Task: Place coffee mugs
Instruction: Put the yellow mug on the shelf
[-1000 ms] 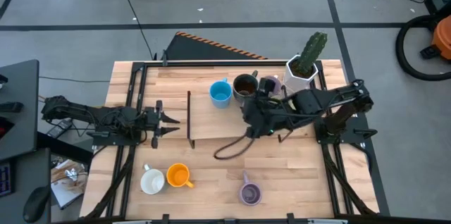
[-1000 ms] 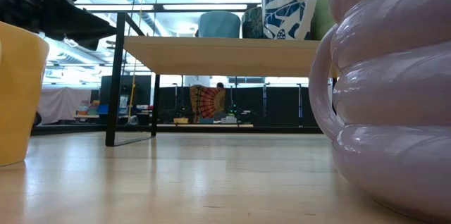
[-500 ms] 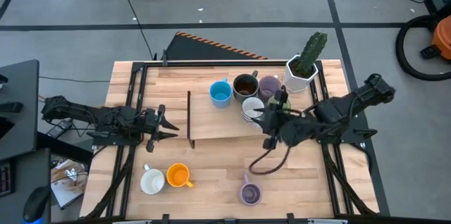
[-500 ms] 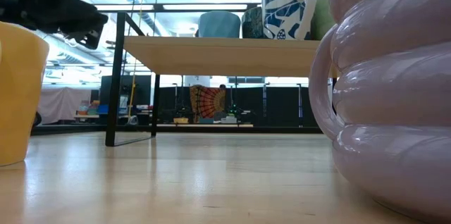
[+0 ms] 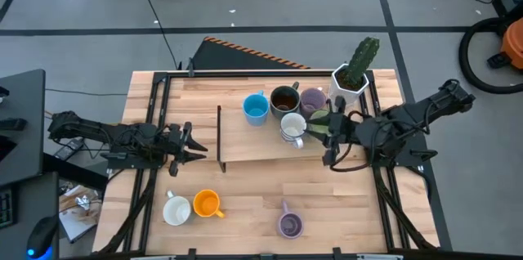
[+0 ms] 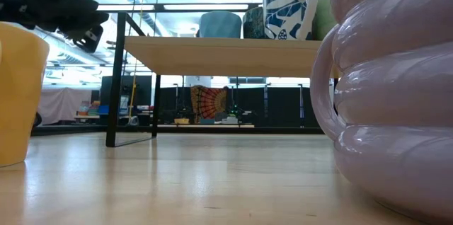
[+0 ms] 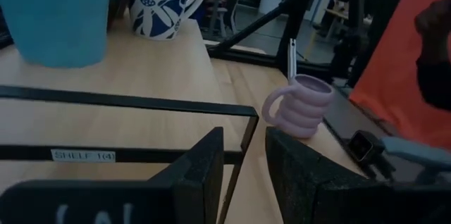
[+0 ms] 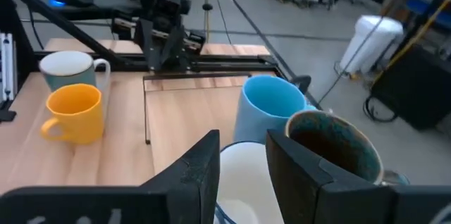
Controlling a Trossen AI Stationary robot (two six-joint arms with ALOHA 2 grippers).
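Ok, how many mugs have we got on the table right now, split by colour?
Blue mug: 1
Dark brown mug: 1
Purple mugs: 2
White mugs: 2, one with a blue pattern
Orange mug: 1
Green mug: 1, partly hidden
Total: 8 mugs

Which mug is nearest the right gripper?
The white patterned mug on the shelf, just off the right gripper; blue, brown and purple sit farther back.

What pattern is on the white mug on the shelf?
Blue leaf-like shapes on white mug; clearest in the left wrist view.
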